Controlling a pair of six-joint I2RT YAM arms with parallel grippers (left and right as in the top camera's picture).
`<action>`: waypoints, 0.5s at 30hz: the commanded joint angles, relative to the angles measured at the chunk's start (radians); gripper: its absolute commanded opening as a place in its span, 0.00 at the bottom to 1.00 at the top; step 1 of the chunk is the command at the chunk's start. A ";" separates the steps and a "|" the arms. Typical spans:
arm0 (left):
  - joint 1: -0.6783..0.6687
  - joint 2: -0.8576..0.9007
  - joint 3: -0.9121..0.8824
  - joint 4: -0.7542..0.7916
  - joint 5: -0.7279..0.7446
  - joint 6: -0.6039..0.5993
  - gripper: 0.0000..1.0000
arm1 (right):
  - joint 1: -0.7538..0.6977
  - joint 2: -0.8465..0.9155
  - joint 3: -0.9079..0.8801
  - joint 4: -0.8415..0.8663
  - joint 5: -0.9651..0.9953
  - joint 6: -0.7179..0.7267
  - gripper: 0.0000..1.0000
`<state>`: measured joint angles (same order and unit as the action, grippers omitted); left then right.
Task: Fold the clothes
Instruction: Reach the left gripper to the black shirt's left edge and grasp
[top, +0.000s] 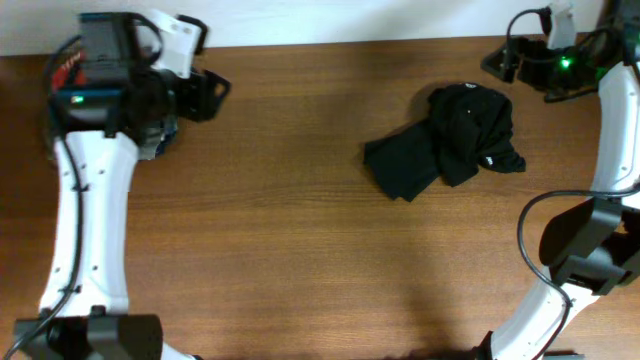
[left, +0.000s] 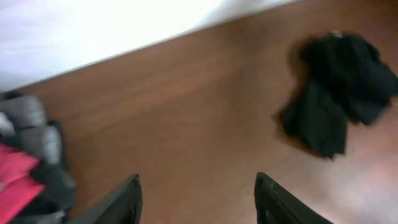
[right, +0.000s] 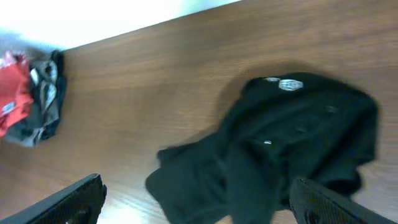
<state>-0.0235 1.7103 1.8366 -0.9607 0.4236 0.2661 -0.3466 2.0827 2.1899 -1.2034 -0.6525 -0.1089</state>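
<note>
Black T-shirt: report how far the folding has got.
Done: nothing. The black T-shirt lies crumpled in a heap on the table, no neat fold showing. In hand: nothing; the left gripper and right gripper are both open and empty, the right one nearer the shirt. Left: spread it flat, then make every fold.

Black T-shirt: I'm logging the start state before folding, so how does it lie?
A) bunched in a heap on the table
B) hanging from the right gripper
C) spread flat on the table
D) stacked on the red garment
A: the black T-shirt lies crumpled on the table, with the left gripper and right gripper both open and holding nothing.
</note>
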 joint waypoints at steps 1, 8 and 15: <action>-0.107 0.054 0.011 -0.039 0.033 0.115 0.57 | -0.043 -0.034 0.021 0.003 0.008 0.033 0.99; -0.372 0.219 0.011 -0.027 -0.055 0.185 0.33 | -0.067 -0.034 0.021 -0.012 0.007 0.058 0.95; -0.555 0.364 0.011 0.062 -0.189 0.185 0.32 | -0.067 -0.034 0.021 -0.013 0.011 0.058 0.92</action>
<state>-0.5163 2.0254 1.8374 -0.9367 0.3065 0.4282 -0.4171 2.0777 2.1918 -1.2129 -0.6502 -0.0555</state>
